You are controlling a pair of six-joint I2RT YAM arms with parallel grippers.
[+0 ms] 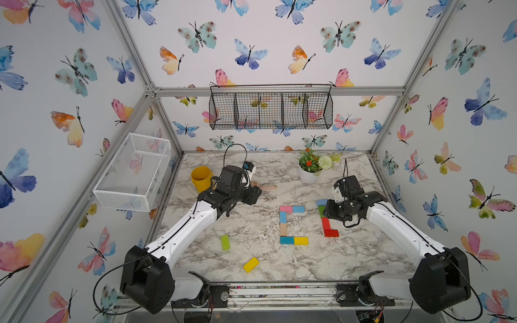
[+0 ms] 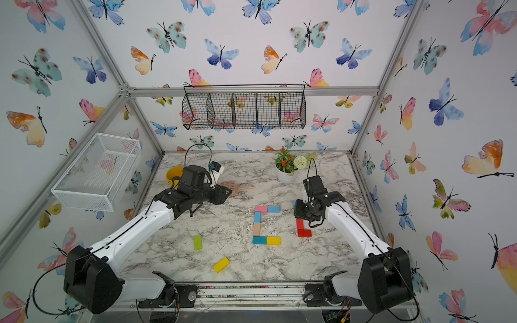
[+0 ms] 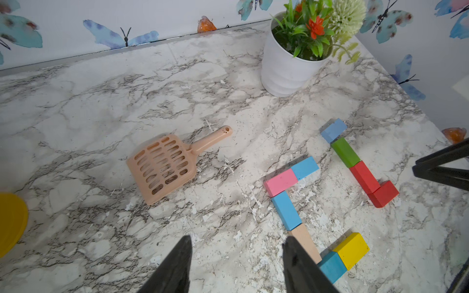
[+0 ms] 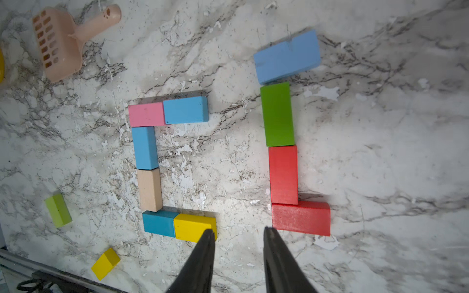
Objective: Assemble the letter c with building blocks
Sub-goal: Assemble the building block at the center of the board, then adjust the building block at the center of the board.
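- In both top views we look down from high above the near edge toward the far side, taking in the whole table (image 1: 251,229).
- Our left wrist camera hangs low at the far left, facing right toward the plant pot (image 3: 286,73).
- Our right wrist camera looks almost straight down, close over the building blocks (image 4: 144,148), which all four views share.

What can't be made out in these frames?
The light blue block and green block: mostly under the right arm in the top right view.
The yellow cup: cut off by the left wrist view's edge.
The scoop: mostly behind the left arm in a top view.
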